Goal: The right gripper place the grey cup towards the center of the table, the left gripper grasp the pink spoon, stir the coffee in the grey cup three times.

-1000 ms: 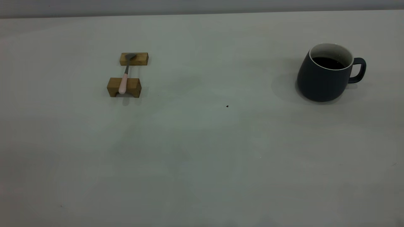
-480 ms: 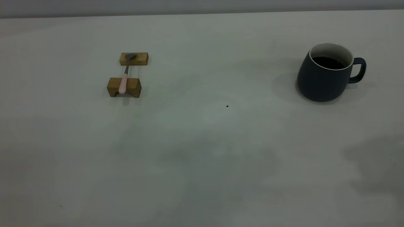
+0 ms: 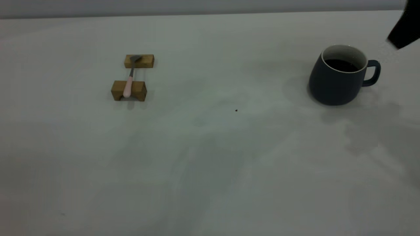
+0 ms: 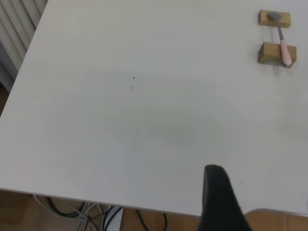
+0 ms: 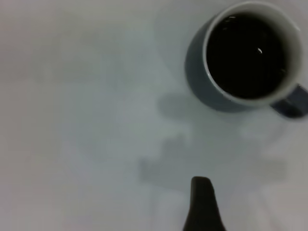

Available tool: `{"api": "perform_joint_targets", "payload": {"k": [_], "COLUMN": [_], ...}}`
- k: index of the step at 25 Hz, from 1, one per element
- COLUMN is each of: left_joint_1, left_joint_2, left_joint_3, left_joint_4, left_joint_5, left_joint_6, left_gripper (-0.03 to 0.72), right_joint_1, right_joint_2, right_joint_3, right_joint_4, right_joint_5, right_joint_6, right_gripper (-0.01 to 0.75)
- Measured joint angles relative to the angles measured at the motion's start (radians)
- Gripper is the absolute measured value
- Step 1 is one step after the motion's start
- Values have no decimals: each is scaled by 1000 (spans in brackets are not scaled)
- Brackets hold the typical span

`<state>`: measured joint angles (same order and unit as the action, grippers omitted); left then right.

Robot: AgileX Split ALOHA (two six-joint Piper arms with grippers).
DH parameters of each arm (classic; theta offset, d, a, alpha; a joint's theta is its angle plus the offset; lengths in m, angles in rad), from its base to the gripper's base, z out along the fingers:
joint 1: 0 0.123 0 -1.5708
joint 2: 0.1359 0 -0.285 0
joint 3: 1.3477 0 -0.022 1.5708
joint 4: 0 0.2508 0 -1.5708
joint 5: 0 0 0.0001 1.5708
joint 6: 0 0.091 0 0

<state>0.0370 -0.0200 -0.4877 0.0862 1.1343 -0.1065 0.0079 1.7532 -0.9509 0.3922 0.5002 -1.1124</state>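
Exterior view gives me the grey cup [image 3: 338,80] of coffee [image 3: 341,65] upright at the table's [image 3: 210,164] right side, the pink spoon [image 3: 128,86] bridging two wooden blocks [image 3: 129,90] far left. Beyond the cup, my right gripper [image 3: 405,28] is cropped at the corner. Each wrist view shows one dark fingertip, so I cannot tell either grip width.

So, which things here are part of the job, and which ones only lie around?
Part of the job:
- grey cup, at the table's right
- coffee inside it
- pink spoon, bridging two blocks
- right tool, entering above the cup
- left tool, far from the spoon
- table
- wooden blocks, holding up the spoon

Only lying around:
- black speck
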Motion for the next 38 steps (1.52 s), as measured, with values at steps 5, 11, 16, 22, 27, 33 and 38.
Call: {"api": "perform_joint_targets", "payload": {"k": [5, 11, 16, 22, 27, 33, 38], "left_joint_1": [0, 0, 0, 0, 0, 0, 0], "left_joint_2": [0, 0, 0, 0, 0, 0, 0], "left_joint_3": [0, 0, 0, 0, 0, 0, 0], "left_joint_4": [0, 0, 0, 0, 0, 0, 0], "left_joint_5": [0, 0, 0, 0, 0, 0, 0], "left_joint_6": [0, 0, 0, 0, 0, 0, 0], "left_gripper": [506, 506, 506, 506, 506, 506, 506], "right_joint_1": [-29, -83, -85, -103, -105, -104, -90], "right_joint_2": [168, 319, 385, 439, 476, 526, 534], "right_joint_3": [-112, -207, -238, -247, -247, -248, -266], "right_joint_4": [14, 89, 144, 155, 213, 392, 473], "right_joint_5": [-33, -68, -135, -169, -199, -238, -255], "right_joint_6": [-321, -572, -664, -703, -782, -955, -1015], "right_gripper": [548, 500, 499, 498, 498, 498, 498]}}
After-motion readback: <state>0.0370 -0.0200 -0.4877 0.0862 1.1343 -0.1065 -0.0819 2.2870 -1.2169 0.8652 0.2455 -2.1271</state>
